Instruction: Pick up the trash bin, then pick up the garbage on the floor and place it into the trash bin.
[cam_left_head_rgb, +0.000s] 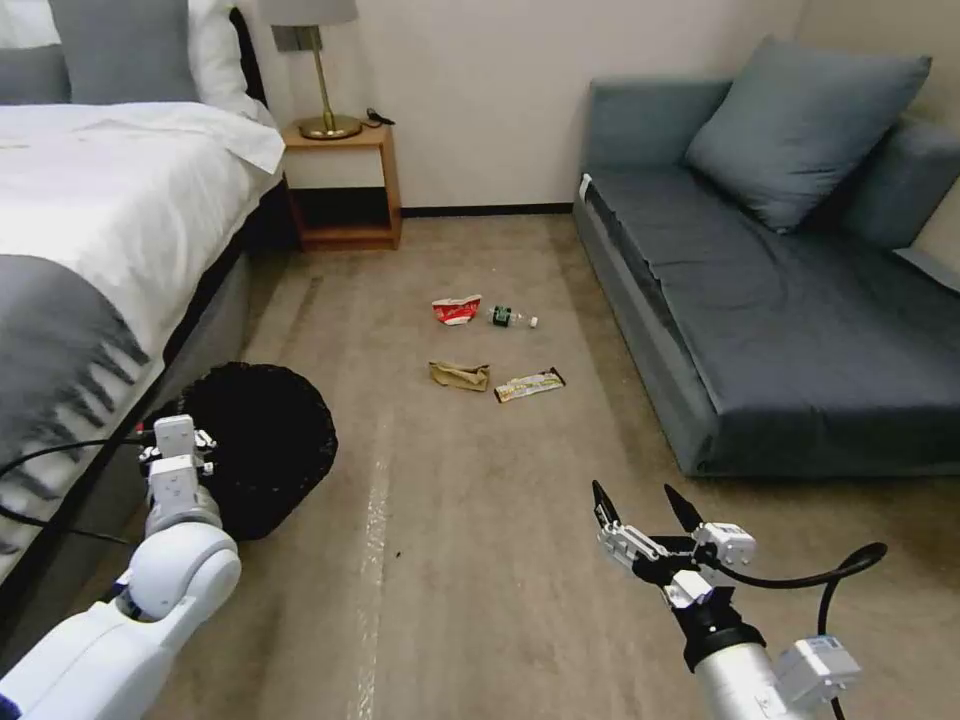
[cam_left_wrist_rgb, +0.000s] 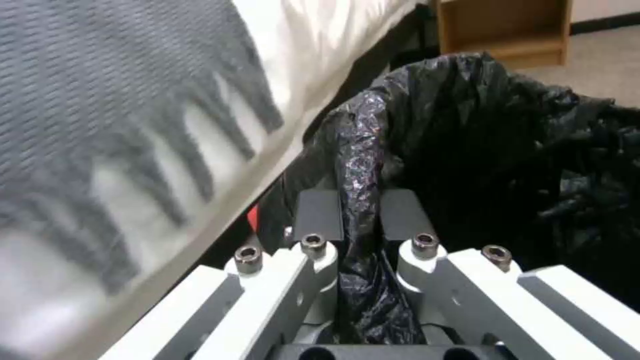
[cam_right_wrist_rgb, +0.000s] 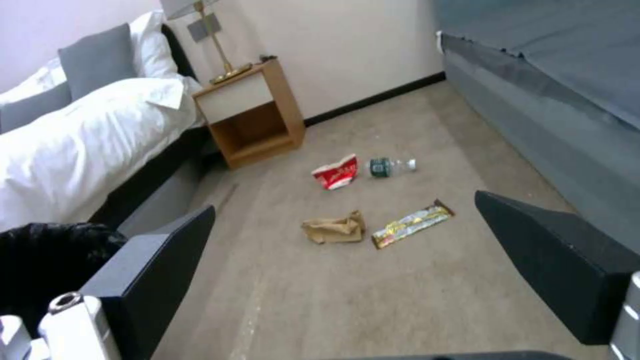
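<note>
The left tool (cam_left_head_rgb: 176, 432) covers the near rim of the trash bin (cam_left_head_rgb: 262, 445). The bottle (cam_left_head_rgb: 512, 318) label print is too small to read (green only). The bed (cam_left_wrist_rgb: 120, 125) blanket is blurred.

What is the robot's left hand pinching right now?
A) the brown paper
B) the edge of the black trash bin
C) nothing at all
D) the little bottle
B: in the left wrist view the left gripper is closed on the bag-lined rim of the trash bin, while the bottle and brown paper lie on the floor out ahead.
</note>
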